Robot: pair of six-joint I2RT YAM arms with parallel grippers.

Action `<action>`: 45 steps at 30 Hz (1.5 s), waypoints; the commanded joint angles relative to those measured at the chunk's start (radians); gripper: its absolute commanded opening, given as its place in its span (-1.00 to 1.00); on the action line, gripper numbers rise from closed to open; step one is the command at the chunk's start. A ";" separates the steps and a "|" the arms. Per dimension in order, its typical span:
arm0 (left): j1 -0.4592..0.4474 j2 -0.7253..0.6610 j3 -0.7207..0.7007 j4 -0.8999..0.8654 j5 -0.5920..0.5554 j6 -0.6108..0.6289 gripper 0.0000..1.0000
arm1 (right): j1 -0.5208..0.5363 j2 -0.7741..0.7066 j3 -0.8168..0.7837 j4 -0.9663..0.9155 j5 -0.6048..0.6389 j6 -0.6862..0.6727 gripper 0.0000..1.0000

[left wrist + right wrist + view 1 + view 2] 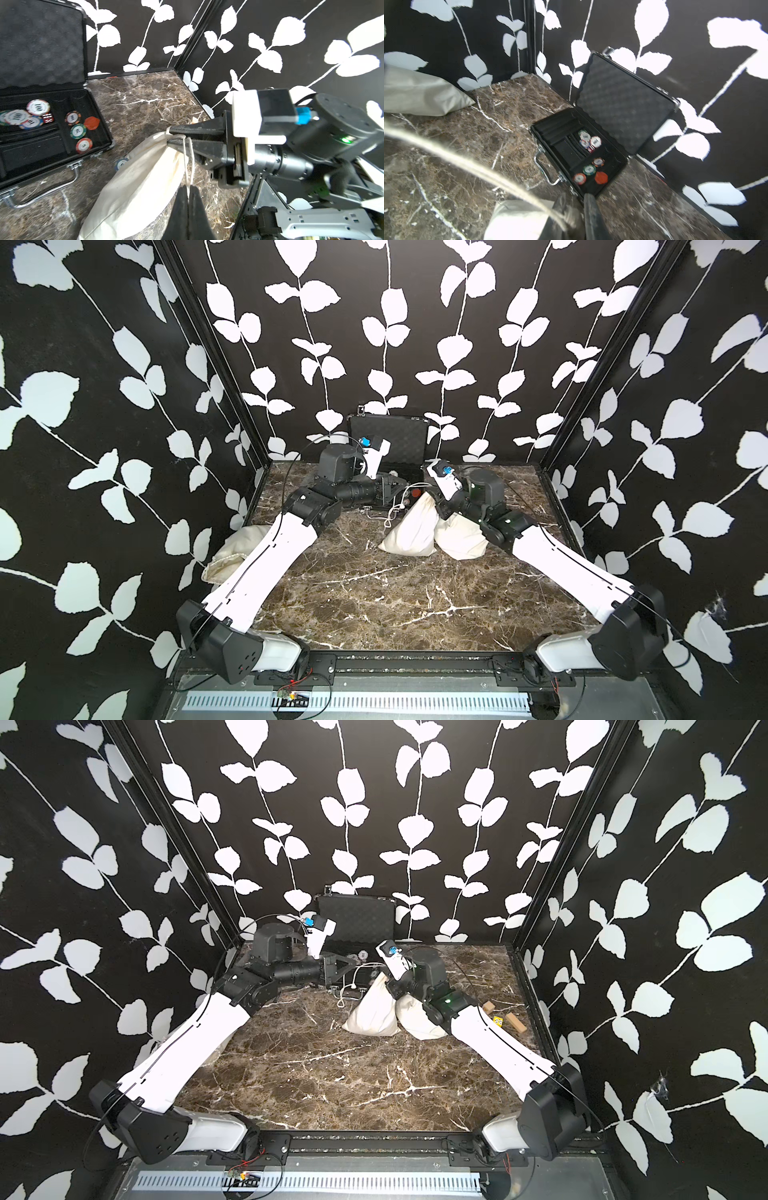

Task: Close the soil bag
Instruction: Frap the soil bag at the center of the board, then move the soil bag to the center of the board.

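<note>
Bimanual cell seen from above and from both wrists. The soil bag, a cream cloth sack, stands on the marble table toward the rear centre, just in front of an open black case. Its base rests on the table and its gathered neck rises, tilted toward the right arm.

The left wrist view shows both grips. The right jaws are nearly closed and pinch the bunched neck of the soil bag. Two strands of the drawstring run from that neck to the left jaws, which are fully closed on the cord. The left arm reaches in from the opposite side, so the two sets of jaws lie close together over the bag's mouth. In the right wrist view the drawstring crosses the frame as a blurred pale line above the bag cloth.

A second cloth bag lies touching the soil bag, partly under the right arm. A third cloth bag lies near the table's left edge, partly under the left arm. Poker chips sit in the case tray, and one loose chip lies on the table beside the soil bag. Wooden blocks lie near the right edge.
</note>
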 commanded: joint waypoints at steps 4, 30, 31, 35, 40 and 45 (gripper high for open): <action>0.040 -0.093 -0.116 0.148 0.019 -0.039 -1.00 | -0.220 0.128 -0.137 -0.328 0.486 0.051 -0.80; 0.321 -0.316 -0.247 -0.729 -1.308 0.110 0.91 | -0.223 -0.265 -0.394 0.014 0.361 0.102 0.62; 0.357 -0.347 -0.291 -0.723 -1.322 0.082 0.92 | -0.223 -0.268 -0.405 0.026 0.357 0.102 0.70; 0.407 -0.428 -0.414 -0.681 -1.350 -0.038 0.93 | -0.223 -0.264 -0.428 0.050 0.344 0.098 0.87; 0.502 -0.479 -0.546 -0.549 -1.285 -0.110 0.97 | -0.223 -0.262 -0.447 0.059 0.327 0.090 0.94; 0.640 -0.419 -0.633 -0.418 -1.145 -0.188 0.97 | -0.223 -0.264 -0.457 0.058 0.306 0.081 0.95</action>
